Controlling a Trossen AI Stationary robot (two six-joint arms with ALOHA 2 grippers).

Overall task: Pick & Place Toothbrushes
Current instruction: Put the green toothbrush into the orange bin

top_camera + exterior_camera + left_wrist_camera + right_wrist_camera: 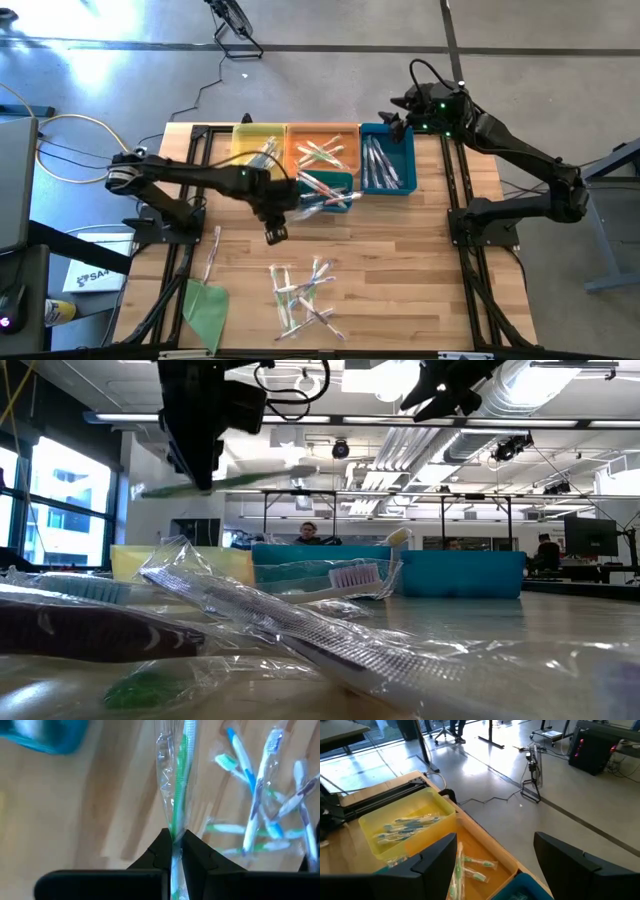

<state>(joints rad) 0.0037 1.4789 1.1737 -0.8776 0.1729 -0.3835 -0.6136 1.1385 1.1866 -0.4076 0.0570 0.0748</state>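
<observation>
Two dark fingers (192, 854) of the left gripper (172, 851) are pressed together on one clear-wrapped green toothbrush (177, 795), gripped near one end; its long axis runs crosswise to the fingers, and it hangs clear of the wooden table (400, 250). In the high view this gripper (276, 232) is above the table's middle, just in front of the row of bins: yellow bin (255, 140), orange bin (322, 150) and blue bin (388, 160), with a small teal bin (335, 185) before the orange one. The loose toothbrushes (305, 295) lie in a heap nearer the table's front edge, well apart from the bins. The bins lie beyond the held brush, so the left arm is judged nearer for the placing. The right gripper (492, 852), fingers wide apart and empty, waits above the bins' far edge. A green sheet (205, 305) lies at the front left.
</observation>
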